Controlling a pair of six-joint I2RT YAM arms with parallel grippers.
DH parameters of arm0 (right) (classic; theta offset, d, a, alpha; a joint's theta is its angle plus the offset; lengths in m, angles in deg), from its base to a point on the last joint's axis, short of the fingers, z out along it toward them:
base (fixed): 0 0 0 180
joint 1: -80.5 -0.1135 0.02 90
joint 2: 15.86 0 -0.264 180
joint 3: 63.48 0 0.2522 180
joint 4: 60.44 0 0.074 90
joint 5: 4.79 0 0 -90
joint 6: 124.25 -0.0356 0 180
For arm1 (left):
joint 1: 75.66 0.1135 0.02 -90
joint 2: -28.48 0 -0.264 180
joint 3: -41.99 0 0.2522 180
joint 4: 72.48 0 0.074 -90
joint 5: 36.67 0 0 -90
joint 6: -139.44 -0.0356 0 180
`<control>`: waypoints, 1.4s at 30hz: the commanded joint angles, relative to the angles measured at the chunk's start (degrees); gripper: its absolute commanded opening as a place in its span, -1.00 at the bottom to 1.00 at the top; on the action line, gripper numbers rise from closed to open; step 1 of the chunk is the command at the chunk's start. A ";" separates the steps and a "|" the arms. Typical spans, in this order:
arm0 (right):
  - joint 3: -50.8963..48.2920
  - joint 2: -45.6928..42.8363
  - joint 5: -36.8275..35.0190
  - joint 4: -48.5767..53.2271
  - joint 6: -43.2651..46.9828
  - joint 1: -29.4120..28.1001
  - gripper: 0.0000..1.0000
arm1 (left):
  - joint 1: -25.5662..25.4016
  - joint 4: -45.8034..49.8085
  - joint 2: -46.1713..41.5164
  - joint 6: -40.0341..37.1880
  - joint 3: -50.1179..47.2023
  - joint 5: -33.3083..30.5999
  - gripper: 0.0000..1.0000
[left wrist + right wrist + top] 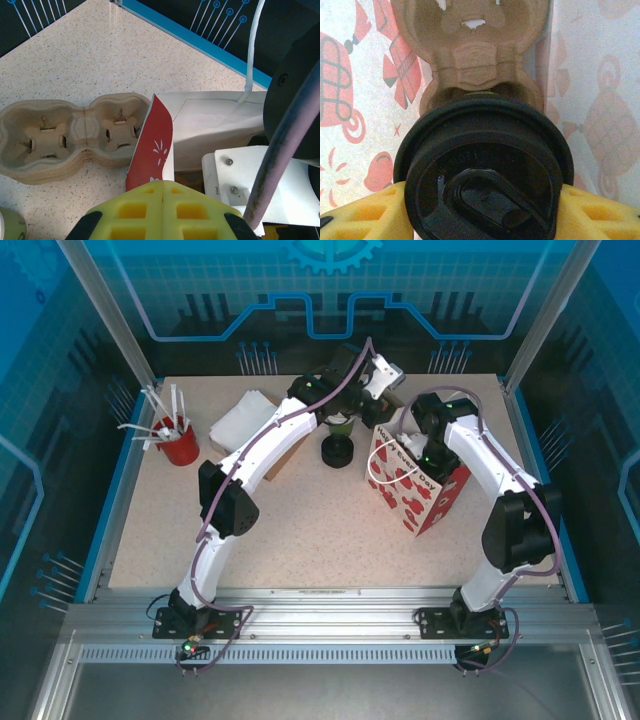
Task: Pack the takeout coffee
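So the right gripper (pixel 480 220) is clamped on the coffee (pixel 482 165), down inside the bag (pixel 428 498), right above the carrier (pixel 472 50) sitting in there. The left gripper (pixel 162 202) looks pinched shut on the bag's rim, I'd guess to keep the mouth open.

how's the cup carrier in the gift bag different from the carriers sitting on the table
The carrier in the bag sits between the printed walls of the gift bag, the takeout coffee over its near pocket; the table carriers lie in the open. The table carriers are stacked with empty pockets; the carrier in the bag looks single. Both are brown moulded pulp with two pockets.
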 commanded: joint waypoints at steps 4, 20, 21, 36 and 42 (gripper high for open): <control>-1.92 1.55 -0.69 -2.04 -0.37 1.55 -0.38 | 0.24 1.74 -0.87 -0.97 -1.48 1.03 -1.00; -5.77 3.72 -0.67 -5.56 -0.61 1.93 -0.38 | 0.25 1.75 -0.82 -1.04 -1.76 1.12 -1.00; -6.12 4.01 -0.69 -6.12 -0.55 1.93 -0.38 | 0.24 1.71 -0.85 -1.04 -1.86 1.12 -1.00; -6.94 3.86 -1.97 -8.74 -1.44 0.92 -0.30 | 0.17 1.23 -1.06 -0.86 -2.83 1.38 -1.00; -2.69 0.15 -1.79 -5.59 -2.44 -0.21 -0.01 | 0.19 1.23 -1.18 -0.88 -2.81 1.21 -1.00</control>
